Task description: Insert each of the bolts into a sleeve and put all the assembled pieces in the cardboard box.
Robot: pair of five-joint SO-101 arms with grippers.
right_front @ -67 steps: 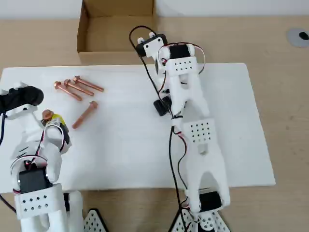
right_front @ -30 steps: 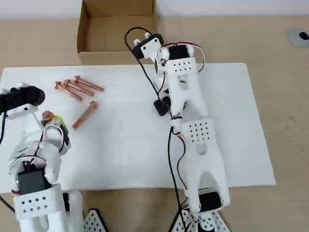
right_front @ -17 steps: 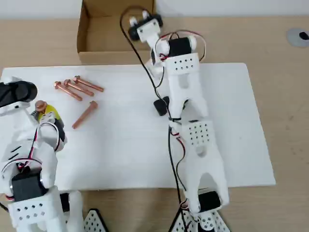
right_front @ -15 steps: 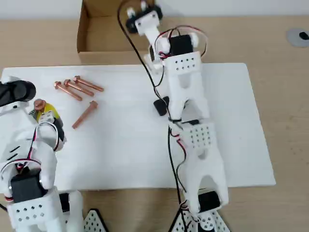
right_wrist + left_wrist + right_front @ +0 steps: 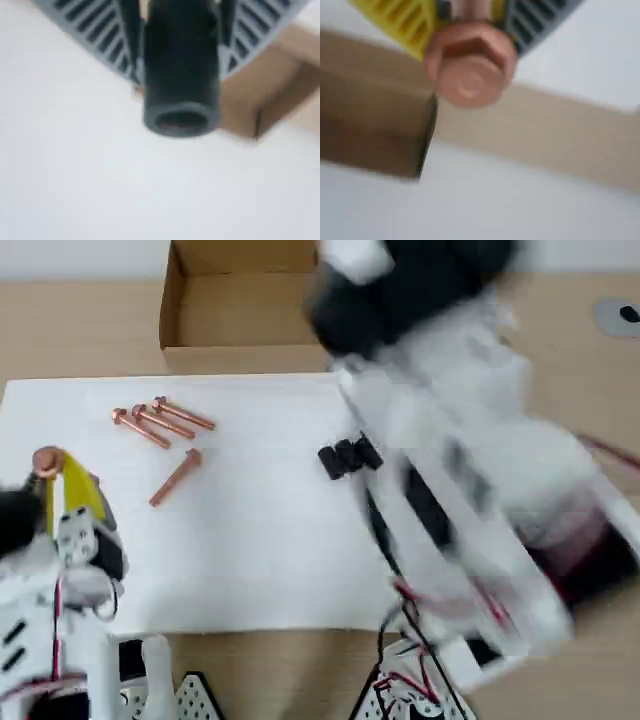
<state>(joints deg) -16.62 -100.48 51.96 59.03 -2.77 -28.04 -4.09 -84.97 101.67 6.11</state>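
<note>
Gripping a copper bolt [image 5: 470, 70] in the left hand [image 5: 470, 17], right hand [image 5: 181, 30] clenched on a black sleeve [image 5: 182, 95]

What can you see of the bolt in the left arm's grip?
The bolt looks like copper metal, with a rounded hexagonal head and a raised disc on top. Its shank is mostly hidden inside the left end effector, shut on it between a yellow finger and a grey one, above the left edge of the white mat.
</note>
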